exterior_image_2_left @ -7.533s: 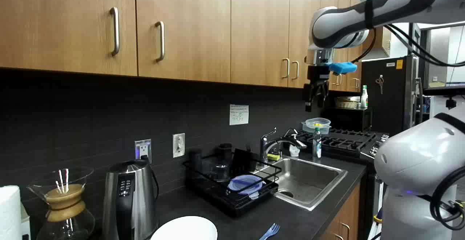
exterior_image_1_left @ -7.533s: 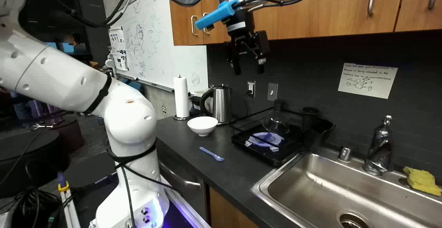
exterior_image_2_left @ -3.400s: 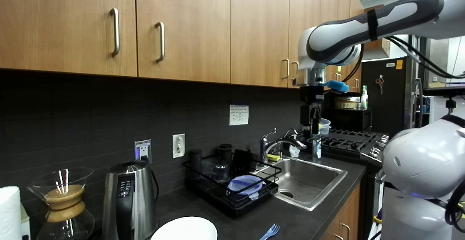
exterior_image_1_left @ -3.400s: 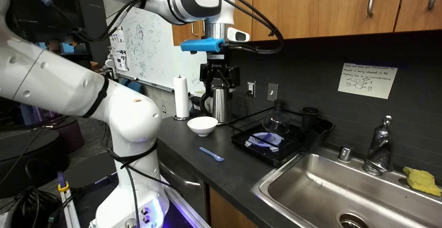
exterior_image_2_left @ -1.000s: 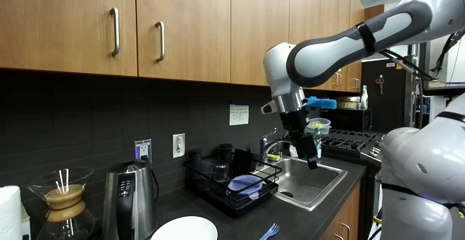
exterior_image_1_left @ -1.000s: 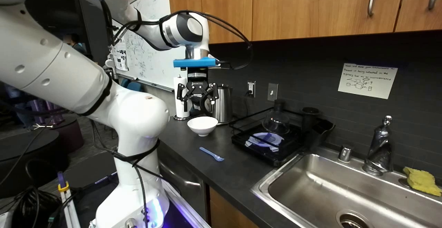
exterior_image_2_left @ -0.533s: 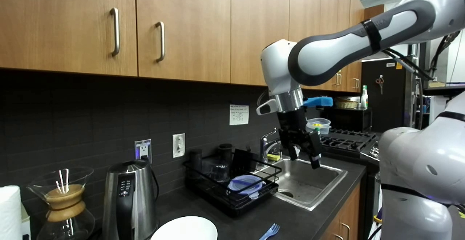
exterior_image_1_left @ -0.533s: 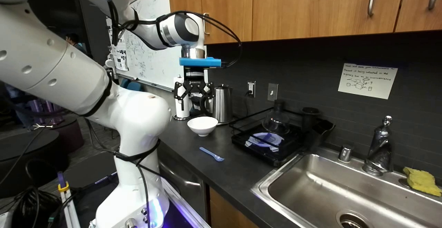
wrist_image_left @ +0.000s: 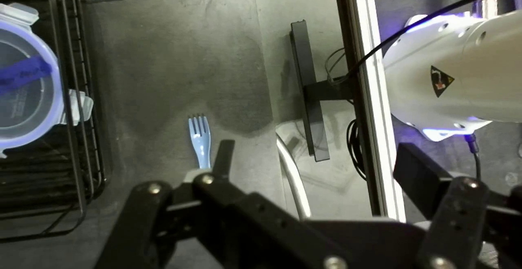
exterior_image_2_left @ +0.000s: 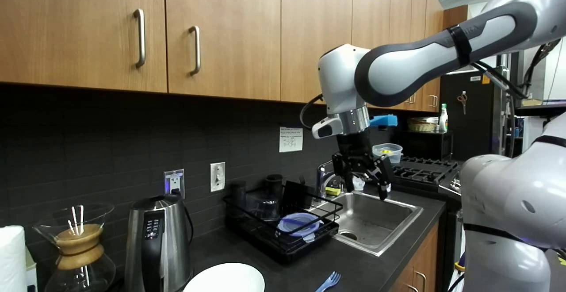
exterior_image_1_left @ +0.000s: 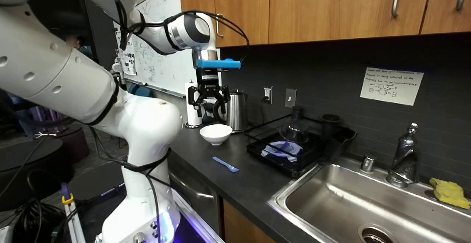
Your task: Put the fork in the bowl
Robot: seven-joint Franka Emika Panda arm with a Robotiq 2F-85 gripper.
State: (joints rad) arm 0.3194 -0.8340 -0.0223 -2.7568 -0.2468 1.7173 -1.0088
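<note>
One fork point(wrist_image_left: 201, 142), partly behind spread pincer point(wrist_image_left: 320, 163) in wrist view | bowl point(exterior_image_2_left: 224, 278) cropped in an exterior view

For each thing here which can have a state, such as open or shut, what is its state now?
Claw: open, holding nothing.
Bowl: upright, on the counter.
Fork: lying on the counter, outside the bowl.
Kettle: upright, closed.
Faucet: not running, as far as visible.
Upper cabinet doors: shut.

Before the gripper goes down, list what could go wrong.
The fork lies flat on the counter, so the open gripper may hit the surface or miss. The gripper hides part of the fork in the wrist view, which could spoil aim. At drop-off, the kettle close to the bowl might get bumped.
</note>
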